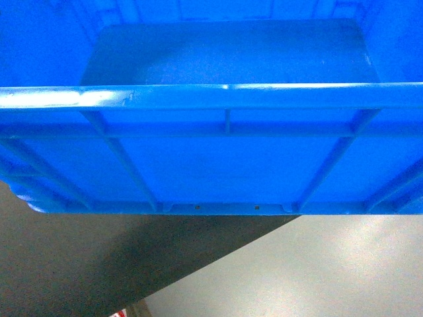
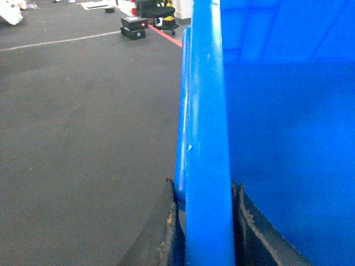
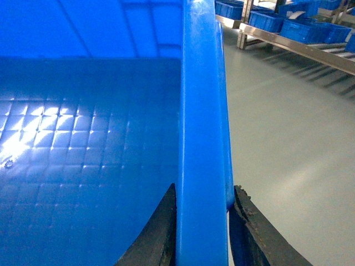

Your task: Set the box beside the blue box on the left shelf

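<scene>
The box (image 1: 211,98) is a bright-blue open-topped crate with a thick rim and ribbed walls. It fills the upper head view, held off the floor. My left gripper (image 2: 203,188) is shut on the box's left rim (image 2: 208,111), one black finger (image 2: 166,233) outside the wall and one inside. My right gripper (image 3: 204,191) is shut on the right rim (image 3: 202,111) in the same way, its outer finger (image 3: 252,233) over the floor. The crate's ridged bottom is bare. Neither gripper shows in the head view. I cannot tell whether the left shelf and its blue box are in view.
Below the crate lie a dark floor mat (image 1: 79,264) and pale grey floor (image 1: 317,271). Black equipment cases (image 2: 134,26) and a red floor line (image 2: 166,36) sit far off on the left. A metal rack (image 3: 288,41) with several blue crates (image 3: 266,19) stands far right.
</scene>
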